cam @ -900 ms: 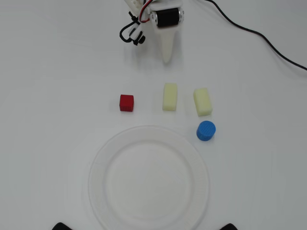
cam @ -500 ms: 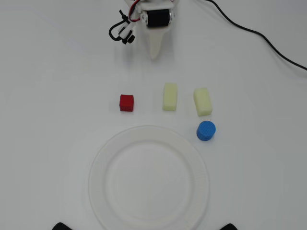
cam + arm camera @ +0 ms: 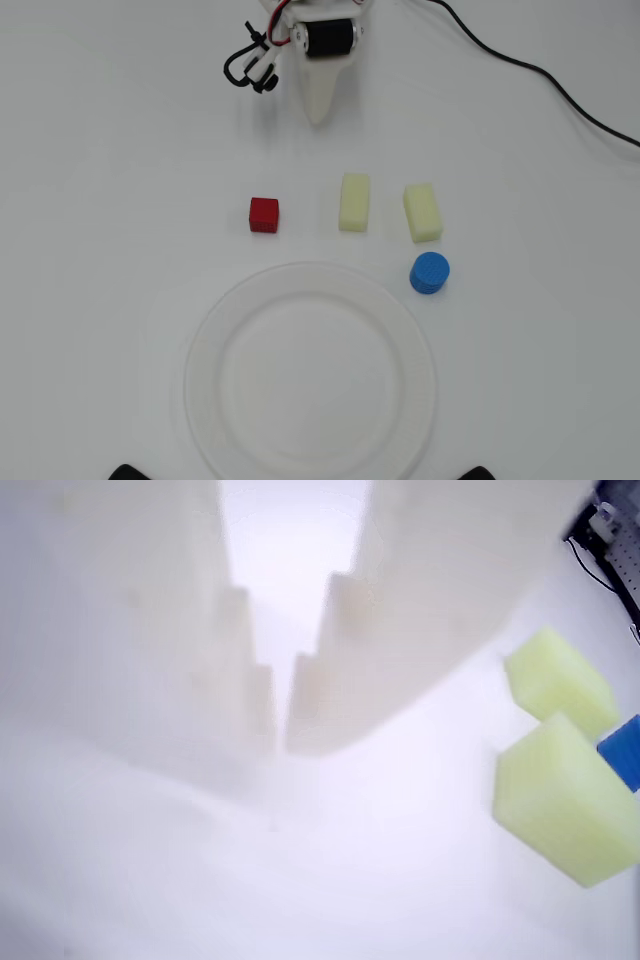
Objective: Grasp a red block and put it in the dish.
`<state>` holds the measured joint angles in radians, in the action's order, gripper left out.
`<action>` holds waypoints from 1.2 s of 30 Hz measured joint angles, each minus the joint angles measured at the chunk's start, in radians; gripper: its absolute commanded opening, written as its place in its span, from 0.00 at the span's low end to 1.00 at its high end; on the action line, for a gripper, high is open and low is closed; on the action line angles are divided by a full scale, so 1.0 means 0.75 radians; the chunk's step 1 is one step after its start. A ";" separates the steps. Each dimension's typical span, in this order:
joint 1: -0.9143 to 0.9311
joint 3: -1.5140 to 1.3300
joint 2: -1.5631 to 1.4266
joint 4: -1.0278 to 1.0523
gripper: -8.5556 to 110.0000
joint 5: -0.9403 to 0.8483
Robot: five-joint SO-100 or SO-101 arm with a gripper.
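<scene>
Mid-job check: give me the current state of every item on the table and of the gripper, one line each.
red block: on the table, ungrasped, outside the dish.
dish: empty, upright.
left yellow block: lying flat, untouched.
right yellow block: lying flat, close to the blue cylinder.
blue cylinder: standing on end beside the dish rim.
gripper: shut, holding nothing.

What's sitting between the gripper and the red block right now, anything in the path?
Nothing. In the overhead view only bare white table lies between the gripper and the red block; the yellow blocks sit off to the right.
</scene>
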<state>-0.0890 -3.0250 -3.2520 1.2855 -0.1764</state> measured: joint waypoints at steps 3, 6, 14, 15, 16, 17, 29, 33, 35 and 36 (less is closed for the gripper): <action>0.000 0.155 0.170 0.006 0.07 0.002; 0.016 0.368 0.493 0.006 0.07 0.027; 0.008 1.037 1.258 0.051 0.14 0.088; 0.006 1.111 1.338 0.057 0.16 0.094; 0.006 1.188 1.415 0.061 0.17 0.102; 0.006 1.262 1.491 0.059 0.18 0.104; 0.049 1.745 2.162 0.047 0.40 0.168; 0.088 1.726 2.225 -0.010 0.40 0.155; 0.110 1.673 2.229 -0.074 0.40 0.137; 0.123 1.646 2.233 -0.100 0.40 0.129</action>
<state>0.0031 -1.7902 -1.5769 1.2103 -0.0798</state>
